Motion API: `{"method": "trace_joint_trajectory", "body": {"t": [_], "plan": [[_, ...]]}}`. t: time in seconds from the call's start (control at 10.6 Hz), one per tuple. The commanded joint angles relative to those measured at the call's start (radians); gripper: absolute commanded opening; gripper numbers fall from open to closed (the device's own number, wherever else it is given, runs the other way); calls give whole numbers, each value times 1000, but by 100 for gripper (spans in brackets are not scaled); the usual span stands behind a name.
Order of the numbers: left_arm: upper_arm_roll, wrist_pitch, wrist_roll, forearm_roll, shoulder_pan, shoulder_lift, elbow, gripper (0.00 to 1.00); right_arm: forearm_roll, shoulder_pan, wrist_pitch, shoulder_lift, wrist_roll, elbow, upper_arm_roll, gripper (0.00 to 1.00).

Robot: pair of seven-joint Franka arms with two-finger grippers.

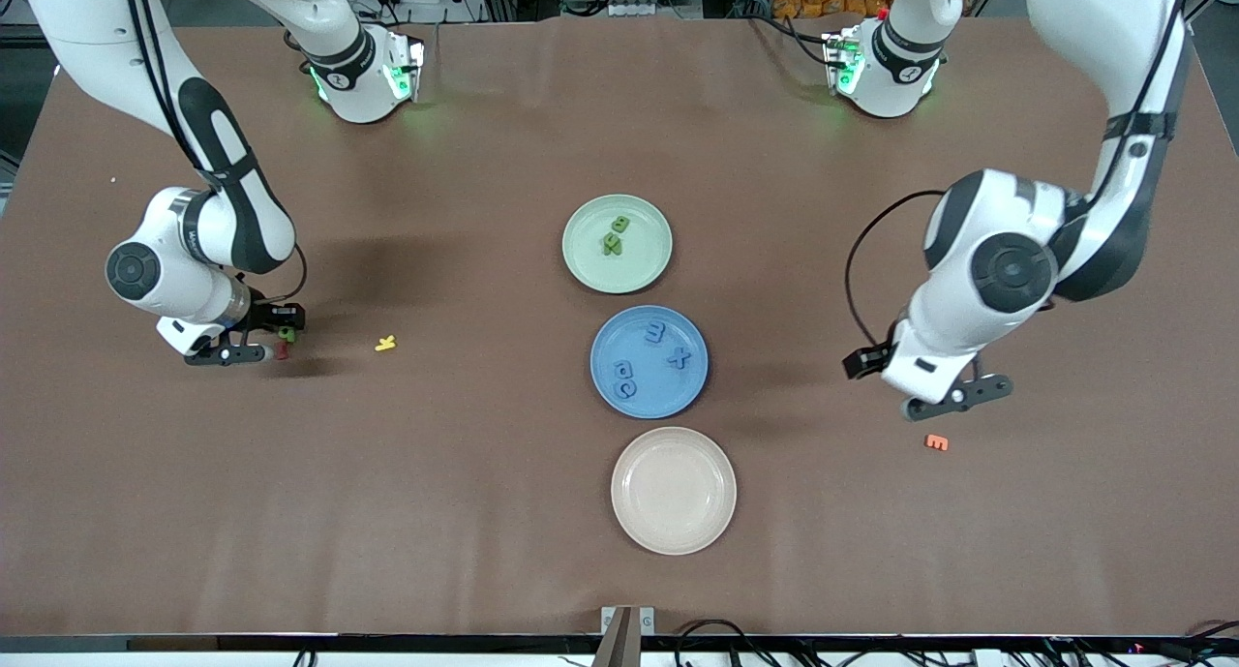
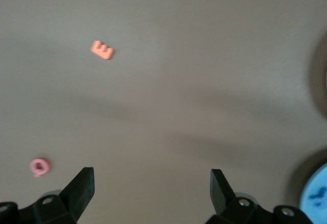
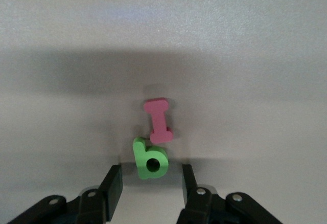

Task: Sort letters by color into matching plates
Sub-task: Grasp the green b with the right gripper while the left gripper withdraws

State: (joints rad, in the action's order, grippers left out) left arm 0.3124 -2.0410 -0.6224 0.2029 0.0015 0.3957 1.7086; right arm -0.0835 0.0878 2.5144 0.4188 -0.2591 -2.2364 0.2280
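orange letter E, green letter b, pink letter I

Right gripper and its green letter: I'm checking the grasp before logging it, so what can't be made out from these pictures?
- Contact: in the right wrist view the right gripper flanks the green letter, fingers still apart from it; a grip cannot be confirmed.
- Front view: the arm hides part of that letter and the red letter.
- The round pink letter shows only in the left wrist view, blurred.
- Blue plate: cut off by that view's edge.
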Motion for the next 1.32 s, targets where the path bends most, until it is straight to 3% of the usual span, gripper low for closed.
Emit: {"method": "trace_joint_trajectory", "body": {"t": [0.0, 0.19, 0.47, 0.94, 1.22], "plan": [[-186, -2, 261, -159, -69, -246, 207, 100, -13, 7, 24, 12, 12, -2, 2, 52], [-202, 65, 361, -180, -42, -303, 217, 100, -13, 7, 32, 21, 12, 1, 2, 42], [-208, 102, 391, -181, -31, -389, 210, 100, -13, 7, 18, 20, 20, 6, 1, 1], [-213, 160, 404, -183, -34, -417, 74, 100, -13, 4, -95, -23, 21, 29, 1, 0], [-234, 254, 597, -181, -32, -420, 22, 100, -16, 4, -159, -43, 26, 53, 1, 0]]}}
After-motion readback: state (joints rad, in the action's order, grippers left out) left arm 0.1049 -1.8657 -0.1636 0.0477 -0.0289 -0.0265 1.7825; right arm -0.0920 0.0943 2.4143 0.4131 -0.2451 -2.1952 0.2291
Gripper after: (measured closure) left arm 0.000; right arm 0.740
